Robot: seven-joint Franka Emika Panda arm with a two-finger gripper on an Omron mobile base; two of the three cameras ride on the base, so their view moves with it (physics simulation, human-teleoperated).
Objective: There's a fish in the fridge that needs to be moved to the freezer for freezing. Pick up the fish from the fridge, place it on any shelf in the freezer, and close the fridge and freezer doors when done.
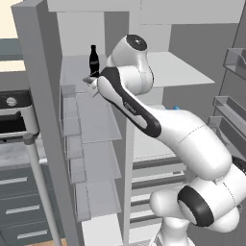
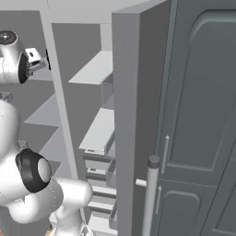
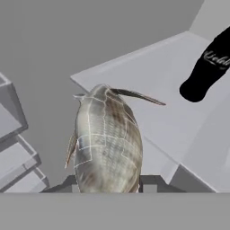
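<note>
Your gripper was clenched on the fish, holding it just above a freezer glass shelf, near the black cola bottle.

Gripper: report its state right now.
Gripper: shut on the fish, holding it above the freezer shelf near the black bottle.

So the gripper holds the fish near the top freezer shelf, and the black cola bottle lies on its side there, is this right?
Not quite. The black cola bottle stands upright on the top freezer shelf, as the left base view shows. The rest holds: the gripper is shut on the fish near that shelf.
</note>
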